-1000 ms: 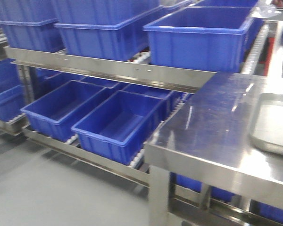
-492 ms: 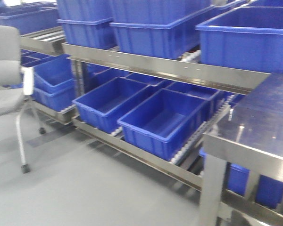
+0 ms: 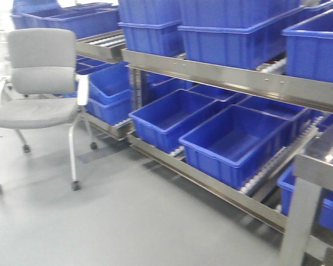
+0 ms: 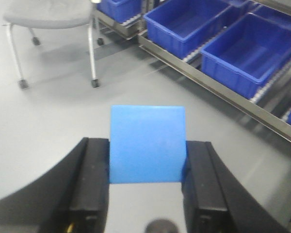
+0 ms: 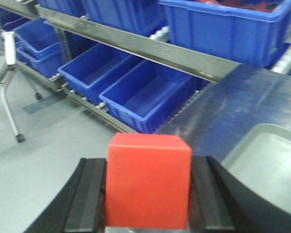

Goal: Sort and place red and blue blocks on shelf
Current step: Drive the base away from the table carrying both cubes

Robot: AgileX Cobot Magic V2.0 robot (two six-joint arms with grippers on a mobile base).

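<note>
Your left gripper point(image 4: 146, 167) pinches the blue block point(image 4: 148, 143) between its two black fingers, one flat face toward the wrist camera. Only grey floor point(image 4: 53, 121) lies beneath it. Your right gripper point(image 5: 149, 194) is clamped on the red block point(image 5: 148, 179) the same way, hanging just off the edge of the steel tabletop point(image 5: 242, 107), with the grey tray point(image 5: 276, 165) to its right. Both are cubes, so there is no long axis to mind.

From the blue block, the shelf point(image 4: 233, 99) lies ahead and to the right. From the red one, it runs ahead and to the left, and that arm looks nearer. The lower bins point(image 4: 252, 48) sit open-topped on white rollers and look empty. The upper rail overhangs their rear, so come in over the front edge. A chair point(image 3: 41, 83) stands on the floor well left of the rack.
</note>
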